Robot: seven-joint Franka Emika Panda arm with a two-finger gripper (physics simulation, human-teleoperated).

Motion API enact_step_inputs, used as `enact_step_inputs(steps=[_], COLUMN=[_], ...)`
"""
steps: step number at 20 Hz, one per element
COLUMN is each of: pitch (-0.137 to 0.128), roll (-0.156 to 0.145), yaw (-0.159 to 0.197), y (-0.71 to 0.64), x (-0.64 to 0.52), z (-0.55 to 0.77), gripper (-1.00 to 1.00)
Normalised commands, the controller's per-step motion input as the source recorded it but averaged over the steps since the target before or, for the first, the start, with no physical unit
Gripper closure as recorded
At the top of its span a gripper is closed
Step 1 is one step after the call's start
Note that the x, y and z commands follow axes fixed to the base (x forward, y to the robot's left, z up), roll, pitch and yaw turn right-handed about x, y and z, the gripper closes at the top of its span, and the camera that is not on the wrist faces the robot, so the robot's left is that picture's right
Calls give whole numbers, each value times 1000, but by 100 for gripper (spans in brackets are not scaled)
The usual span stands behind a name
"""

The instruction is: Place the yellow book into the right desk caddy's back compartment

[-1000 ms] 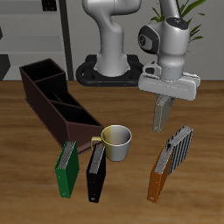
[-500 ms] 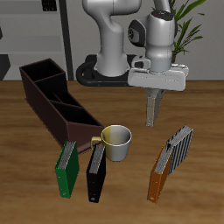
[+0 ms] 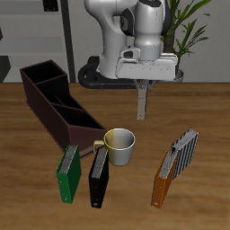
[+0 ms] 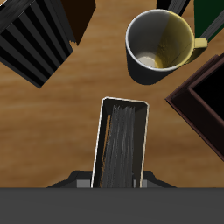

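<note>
Book (image 3: 141, 101) hangs upright, clamped in gripper (image 3: 142, 84) jaws, airborne above table behind mug (image 3: 119, 144). Carry step underway. Next: travel to caddy (image 3: 56, 104), align over back compartment (image 3: 45, 76), lower in.

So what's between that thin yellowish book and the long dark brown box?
Only bare wooden table separates book and box in the exterior view; the mug stands nearer the front.

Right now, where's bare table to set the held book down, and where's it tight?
Bare wood lies behind the mug, between the right desk caddy and the striped book, under the hand holding the yellow book. The front row of standing books around the mug is crowded.
</note>
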Motion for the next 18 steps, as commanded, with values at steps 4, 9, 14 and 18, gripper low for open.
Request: enact_step_inputs(steps=[4, 9, 14, 18], pitch=[-34, -6, -23, 79], roll=[3, -20, -2, 19], yaw=[94, 78, 72, 122], y=[-401, -473, -232, -327], x=[-142, -124, -104, -48], z=[323, 265, 261, 183], gripper=[100, 100, 100, 100])
